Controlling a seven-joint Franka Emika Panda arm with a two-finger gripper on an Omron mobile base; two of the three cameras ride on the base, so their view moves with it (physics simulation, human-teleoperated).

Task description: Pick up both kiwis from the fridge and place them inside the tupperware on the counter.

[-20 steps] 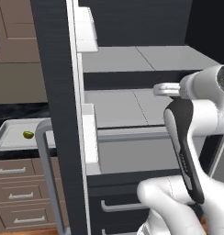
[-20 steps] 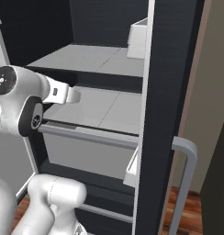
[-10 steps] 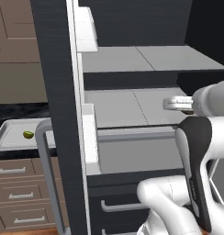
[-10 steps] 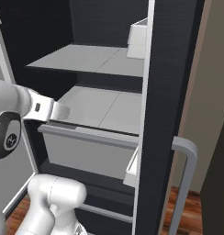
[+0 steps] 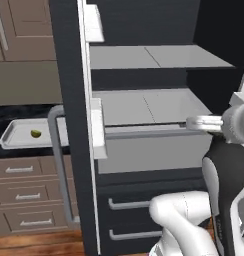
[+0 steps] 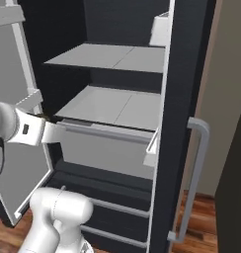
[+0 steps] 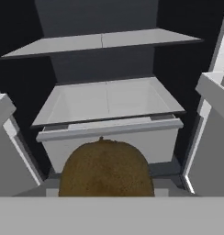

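Currently one brown kiwi sits clenched in the gripper before the open fridge. One yellow-green kiwi lies in the single tupperware on the counter.

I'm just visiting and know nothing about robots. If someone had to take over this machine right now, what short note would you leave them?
Gripper: shut on the brown kiwi, which sits large at the bottom of the hand view, in front of the open fridge.
Yellow-green kiwi: already lying in the tupperware on the counter, left of the fridge.
Done: one kiwi delivered, the second one picked up.
Left: carry the brown kiwi over to the tupperware and release it inside.
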